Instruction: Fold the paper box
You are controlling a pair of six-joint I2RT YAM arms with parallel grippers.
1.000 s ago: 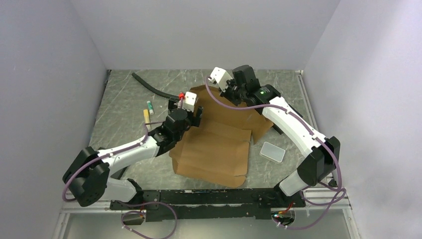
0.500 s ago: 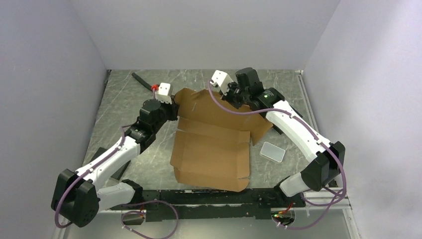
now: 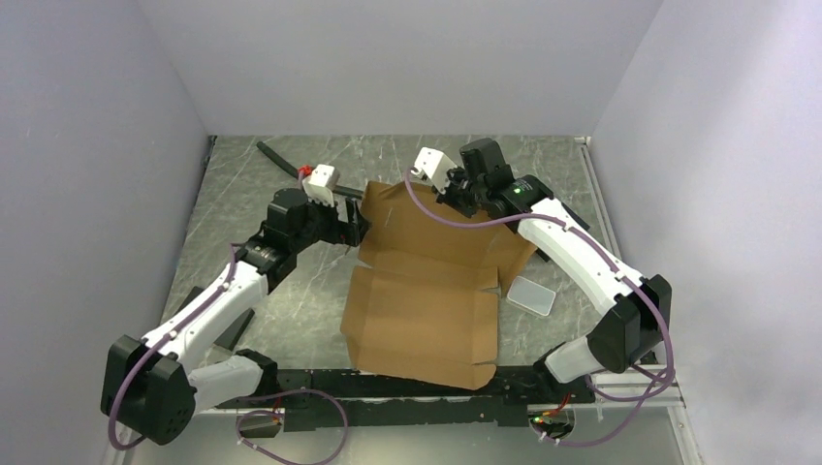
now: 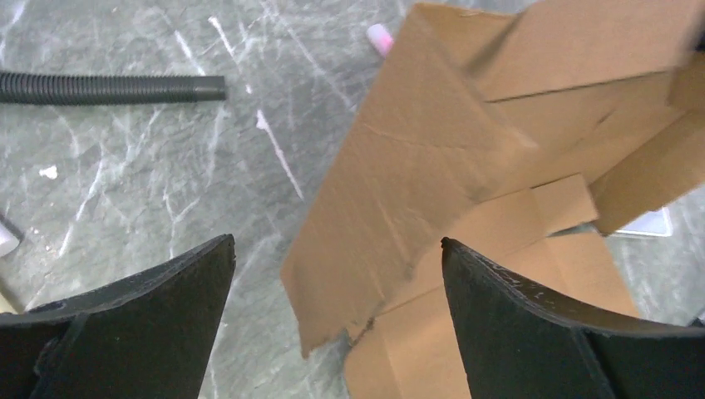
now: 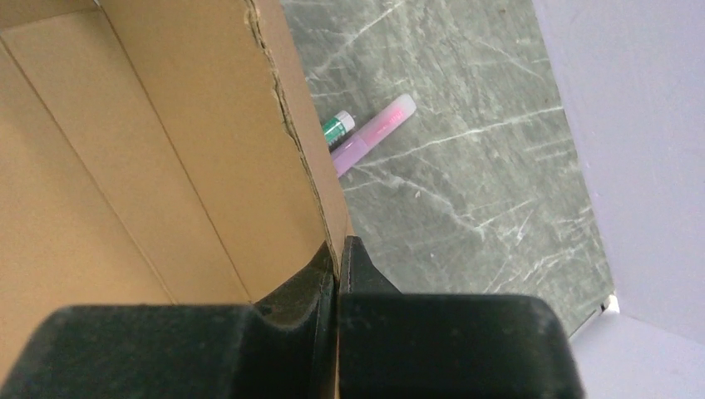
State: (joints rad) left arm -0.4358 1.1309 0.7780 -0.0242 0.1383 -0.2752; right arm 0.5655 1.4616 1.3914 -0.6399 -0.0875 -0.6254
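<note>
- The paper box [image 3: 426, 291], a plain brown corrugated cardboard sheet die-cut with flaps and creases, sits in the middle of the grey marbled stone-look table [image 3: 242, 203], between the 2 arms.
- Its near half lies flat on the table, with the front edge close to the arms' bases. The far panel is lifted and tilts up from a crease across the sheet.
- The right tool [image 5: 337, 253] is clamped tight on the far edge of that lifted panel. In the right wrist view, the torn cardboard edge runs straight down between the 2 black fingers, which meet on it.
- The left tool [image 4: 334, 245] stands wide, holding nothing. Its 2 black fingers are well apart, and the left edge of the raised panel shows in the gap between them. Whether either finger touches the cardboard cannot be told.
- A black ribbed flexible hose [image 4: 108, 87] lies on the table at the far left, apart from the box.
- A small translucent grey rectangular lid [image 3: 531, 294] lies flat on the table, just beside the box's right flap.
- A pink cylindrical marker [image 5: 374, 133] and a small green-and-white tube [image 5: 337, 130] lie side by side on the table beyond the raised panel, seen from the right wrist.
</note>
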